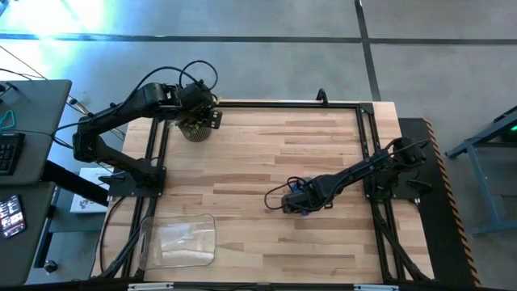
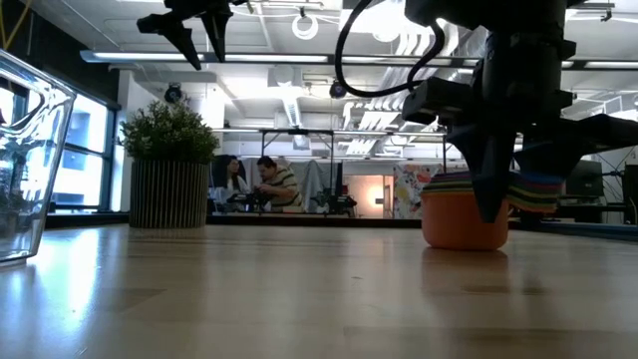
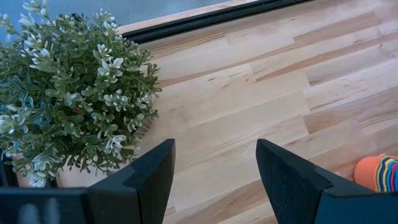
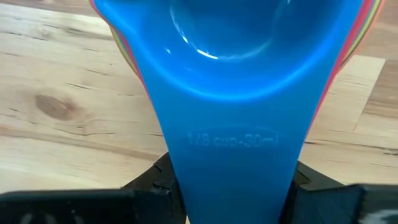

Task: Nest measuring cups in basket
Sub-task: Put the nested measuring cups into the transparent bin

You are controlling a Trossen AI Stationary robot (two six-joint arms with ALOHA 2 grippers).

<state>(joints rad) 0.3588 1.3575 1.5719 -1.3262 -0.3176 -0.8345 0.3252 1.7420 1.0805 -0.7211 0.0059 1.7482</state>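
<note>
High view: we see the left gripper [image 1: 203,111] up at the table's [image 1: 323,153] far left corner, directly over the plant [image 1: 194,129]. The right gripper [image 1: 292,202] sits low over mid-table, a little toward the near edge; its dark arm hides the cups here. The basket [image 1: 178,240] lies at the near left corner, well apart from both grippers, and looks to hold nothing.

Low view: we note the nested cups [image 2: 477,209] standing on the table, orange one outermost at the bottom, coloured handles fanned at the rim. The right gripper [image 2: 491,204] comes down from above onto that stack, one dark finger crossing in front of the orange wall. The left gripper [image 2: 202,35] hangs high above the plant [image 2: 169,170], its two fingers apart with nothing between them. The basket [image 2: 30,170] wall shows at the table's left edge. Two people sit in the room behind.

Left wrist view: we see the fingers [image 3: 146,177] spread wide over bare wood, holding nothing. The plant [image 3: 68,99] is just beside them; the stack of cups [image 3: 377,172] shows far off, orange with striped handles.

Right wrist view: the blue cup [image 4: 233,68] fills the view, topmost in the stack, other colours edging out at its sides. Its flat handle runs down between the fingers [image 4: 158,180], which sit against both of its edges, pinching the handle. The stack rests on the wood, outside the basket.
</note>
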